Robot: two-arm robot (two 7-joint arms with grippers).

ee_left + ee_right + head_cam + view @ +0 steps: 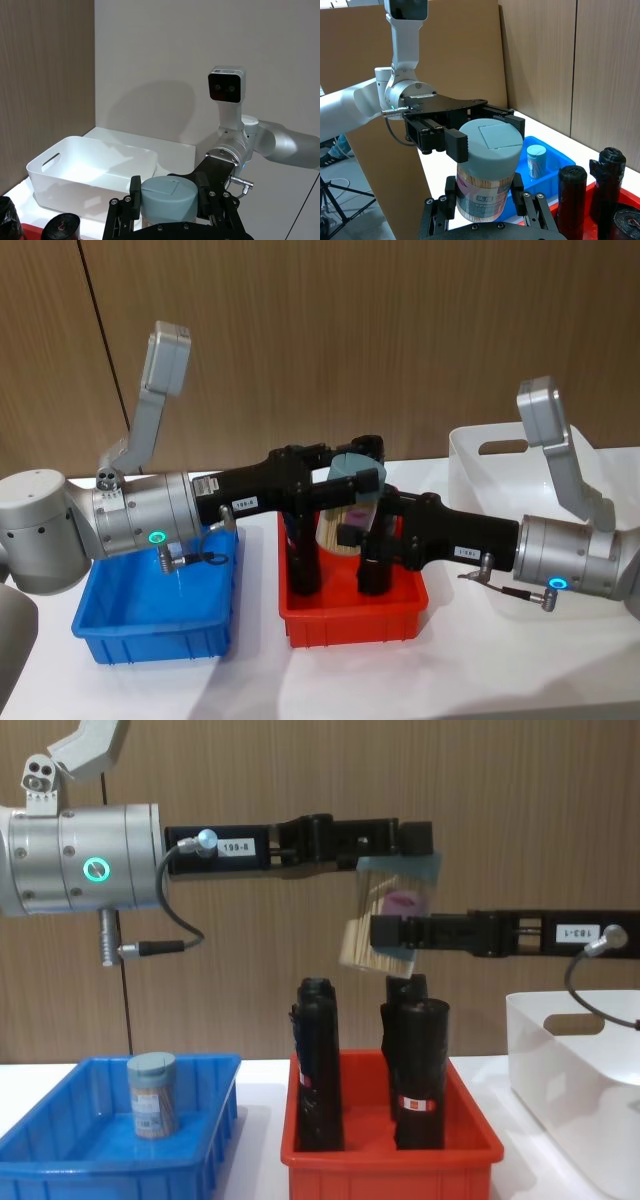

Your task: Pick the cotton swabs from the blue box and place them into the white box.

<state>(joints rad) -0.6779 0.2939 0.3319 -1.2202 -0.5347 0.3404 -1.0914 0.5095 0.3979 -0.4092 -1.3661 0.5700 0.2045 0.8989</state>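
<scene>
White box (565,1050), lower right in the chest view: you see no jar inside. Blue box (60,1150), lower left: one cotton swabs jar (152,1095) stands upright in it. Red bin (390,1155) between them carries black rolls (318,1060). Above the red bin, both end effectors are clamped on a second jar (487,170), long axis near upright: left end effector (168,192) on the lid, right end effector (485,192) on the body. White box lies frame-right of this jar; your right arm is nearer.

Head camera looks down, chest camera level, onto the red bin (350,625). Opposed wrist cameras closely share one swab jar (487,175).
</scene>
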